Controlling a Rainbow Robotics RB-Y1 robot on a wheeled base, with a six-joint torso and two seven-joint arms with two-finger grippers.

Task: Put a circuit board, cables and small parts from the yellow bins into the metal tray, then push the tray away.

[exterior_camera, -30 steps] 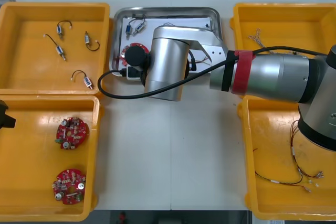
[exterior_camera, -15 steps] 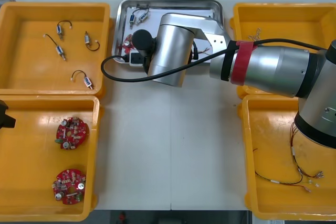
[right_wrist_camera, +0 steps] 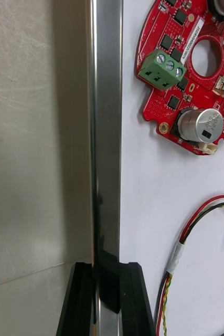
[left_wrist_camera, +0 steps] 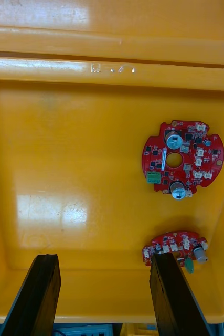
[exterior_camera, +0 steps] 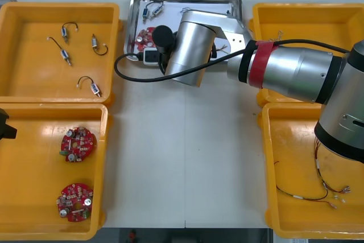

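1. Light table (exterior_camera: pixel 182 157), seen steeply from above; four yellow bins, two each side; tray (exterior_camera: pixel 135 9) sits at the far edge between the two far bins, white inside.
2. Right arm (exterior_camera: pixel 284 72) reaches across to the tray; its wrist covers the tray's middle in the front view.
3. Right gripper (right_wrist_camera: pixel 107 273): fingers narrow, clamped on the tray's metal rim; one finger outside over the table, the other inside over the white floor; rim runs straight away between them.
4. In the tray: one red board (right_wrist_camera: pixel 188 79) close to the gripped rim but not touching it; a red, yellow and black cable (right_wrist_camera: pixel 195 226) on the white floor, between board and fingers; small metal parts (exterior_camera: pixel 152 11) near the far left corner.
5. Left gripper (left_wrist_camera: pixel 104 260): fingers wide apart, holding nothing; hovers over the near left bin (left_wrist_camera: pixel 64 184); two spare boards (left_wrist_camera: pixel 183 159) lie in that bin, clear of the fingers.
6. Far left bin (exterior_camera: pixel 57 12): several wired parts (exterior_camera: pixel 65 55) with black leads, scattered.
7. Near right bin (exterior_camera: pixel 296 209): thin loose cables (exterior_camera: pixel 318 192) on its floor; the arm hides part of the far right bin (exterior_camera: pixel 307 12).
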